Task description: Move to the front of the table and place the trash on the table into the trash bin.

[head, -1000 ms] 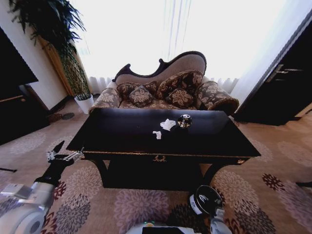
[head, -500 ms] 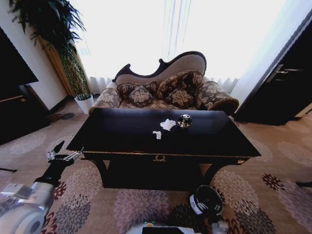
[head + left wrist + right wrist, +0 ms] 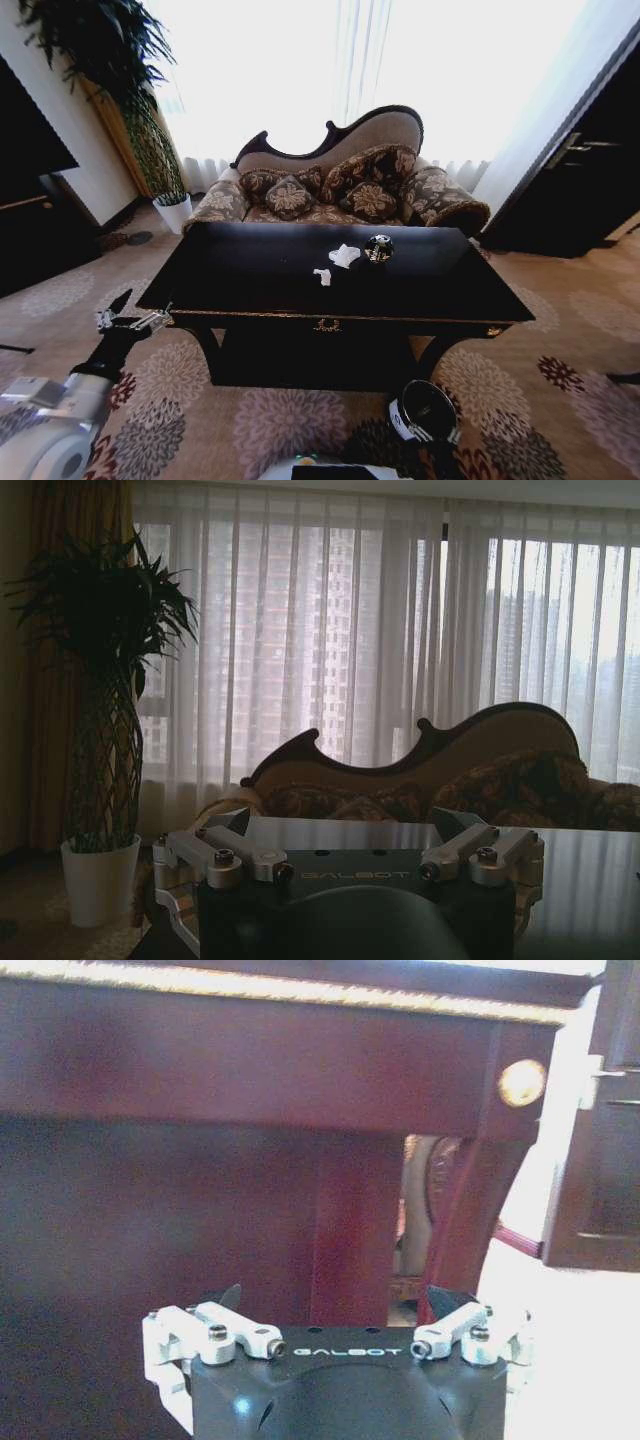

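Trash lies mid-tabletop; bin on floor in front; left claw spread wide beside the tabletop; right claw spread wide, low.

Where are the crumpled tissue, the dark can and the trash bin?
crumpled tissue [image 3: 344,255]: head view, middle of the white wad.
dark can [image 3: 378,248]: head view, its shiny top.
trash bin [image 3: 403,421]: head view, white label on its side.

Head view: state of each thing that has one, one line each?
crumpled tissue: lying on the table, untouched
paper scrap: on the table, near the tissue
can: on the table, right of the tissue
trash bin: upright on the carpet
left pincer: open, empty
right pincer: open, empty
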Tool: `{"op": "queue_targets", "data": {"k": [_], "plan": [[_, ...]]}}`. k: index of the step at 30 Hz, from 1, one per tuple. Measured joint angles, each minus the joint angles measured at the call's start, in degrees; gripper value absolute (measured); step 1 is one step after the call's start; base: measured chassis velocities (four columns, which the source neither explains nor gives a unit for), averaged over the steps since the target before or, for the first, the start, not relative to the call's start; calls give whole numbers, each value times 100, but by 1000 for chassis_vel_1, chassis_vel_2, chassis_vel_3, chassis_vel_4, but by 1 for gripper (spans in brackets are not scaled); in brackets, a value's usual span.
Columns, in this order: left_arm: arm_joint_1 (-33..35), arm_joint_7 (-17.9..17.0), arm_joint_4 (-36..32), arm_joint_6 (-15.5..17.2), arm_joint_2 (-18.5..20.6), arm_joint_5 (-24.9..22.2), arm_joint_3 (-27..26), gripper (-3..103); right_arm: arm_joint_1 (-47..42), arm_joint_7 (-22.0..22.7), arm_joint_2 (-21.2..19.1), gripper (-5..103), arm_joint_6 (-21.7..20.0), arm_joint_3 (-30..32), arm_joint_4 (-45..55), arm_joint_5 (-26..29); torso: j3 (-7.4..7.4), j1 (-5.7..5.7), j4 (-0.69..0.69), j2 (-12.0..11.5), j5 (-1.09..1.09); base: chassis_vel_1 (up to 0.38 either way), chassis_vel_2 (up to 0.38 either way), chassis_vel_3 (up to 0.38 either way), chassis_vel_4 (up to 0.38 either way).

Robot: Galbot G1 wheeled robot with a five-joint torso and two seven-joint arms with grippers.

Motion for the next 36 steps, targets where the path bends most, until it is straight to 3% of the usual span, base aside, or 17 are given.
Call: {"op": "queue_targets", "data": {"k": [3, 22, 28, 31, 32, 35, 36], "plan": [[0, 0, 0, 0, 0, 0, 0, 100, -513, -133, 116, 100, -121, 214, 841, 474, 0, 0, 0, 0, 1, 0, 0, 0, 0], [0, 0, 0, 1, 0, 1, 0, 100, -1471, -328, 210, 100, -494, 1027, 2863, 1282, 0, 0, -1, 0, 1, 0, 0, 0, 0], [0, 0, 0, 0, 0, 1, 0, 100, -1430, -307, -25, 100, -1004, 1315, 3440, 1613, 1, 0, -1, 0, 2, 0, 0, 0, 0], [0, 0, 0, 0, 0, 0, 0, 100, -1306, -247, -241, 100, -1572, 1498, 3894, 1865, 1, 0, 0, 0, 1, 0, 0, 0, 0], [0, 0, 0, 0, 0, 0, 0, 100, -1306, -247, -241, 100, -1572, 1498, 3894, 1865, 1, 0, 0, 0, 1, 0, 0, 0, 0], [0, 0, 0, -1, 0, 1, 0, 100, -1079, -142, -527, 100, -2296, 1597, 4320, 2070, 1, 0, 0, 0, 2, 0, 0, 0, 0], [0, 0, 0, -1, 0, 1, 0, 100, -1079, -142, -527, 100, -2296, 1597, 4320, 2070, 1, 0, 0, 0, 2, 0, 0, 0, 0]]}}
